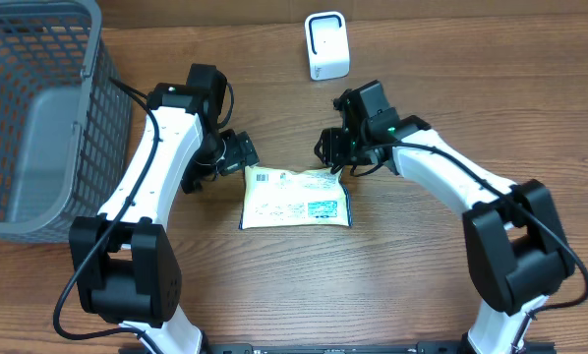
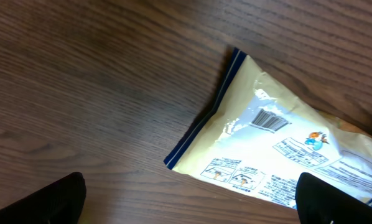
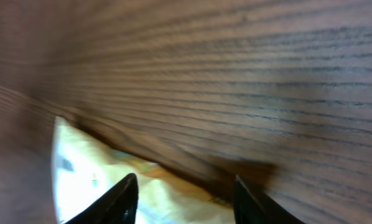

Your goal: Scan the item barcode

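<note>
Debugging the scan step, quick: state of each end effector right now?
Left end effector: open, holding nothing.
Right end effector: half open and closing, at the edge of the packet.

The packet (image 1: 297, 197) lies flat on the table (image 1: 373, 295) between the 2 grippers: left gripper (image 1: 239, 155) at its left rear corner, right gripper (image 1: 333, 153) at its right rear corner. The scanner (image 1: 326, 45) stands behind it, the basket (image 1: 38, 118) far left.
</note>
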`<state>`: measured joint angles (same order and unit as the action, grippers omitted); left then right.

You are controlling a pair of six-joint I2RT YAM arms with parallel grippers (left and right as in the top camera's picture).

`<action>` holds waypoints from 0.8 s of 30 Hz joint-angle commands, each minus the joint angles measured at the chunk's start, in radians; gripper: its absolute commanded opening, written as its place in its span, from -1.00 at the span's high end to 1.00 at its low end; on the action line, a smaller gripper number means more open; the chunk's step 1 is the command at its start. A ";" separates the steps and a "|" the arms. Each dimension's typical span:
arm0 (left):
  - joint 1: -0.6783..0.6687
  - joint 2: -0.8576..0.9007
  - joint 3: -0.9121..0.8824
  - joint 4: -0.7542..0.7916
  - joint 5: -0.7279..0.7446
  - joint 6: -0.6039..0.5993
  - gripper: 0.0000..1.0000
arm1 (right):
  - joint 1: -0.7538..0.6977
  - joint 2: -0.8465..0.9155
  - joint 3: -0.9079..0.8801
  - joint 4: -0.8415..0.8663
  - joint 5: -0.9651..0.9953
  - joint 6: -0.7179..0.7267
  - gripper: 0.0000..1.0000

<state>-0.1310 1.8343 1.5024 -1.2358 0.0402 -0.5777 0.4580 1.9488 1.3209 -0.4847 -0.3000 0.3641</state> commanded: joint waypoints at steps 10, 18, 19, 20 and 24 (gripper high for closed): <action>-0.006 -0.007 -0.013 -0.008 0.004 -0.004 -0.99 | 0.009 0.042 0.008 -0.285 -0.065 -0.025 0.41; -0.007 -0.007 -0.043 -0.047 0.005 0.016 -1.00 | 0.008 -0.079 0.017 -0.434 -0.156 -0.034 0.62; -0.007 -0.007 -0.056 -0.048 0.007 0.016 -1.00 | 0.008 -0.101 0.027 -0.431 -0.153 -0.047 0.51; -0.007 -0.007 -0.071 -0.047 0.013 0.016 -0.99 | 0.008 -0.117 0.038 -0.424 -0.143 -0.060 0.28; -0.007 -0.007 -0.165 -0.020 0.052 0.016 -1.00 | 0.005 -0.133 0.060 -0.323 -0.077 -0.058 -0.82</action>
<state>-0.1310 1.8343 1.4029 -1.2701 0.0509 -0.5732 0.4618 1.8565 1.3411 -0.8627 -0.4076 0.3183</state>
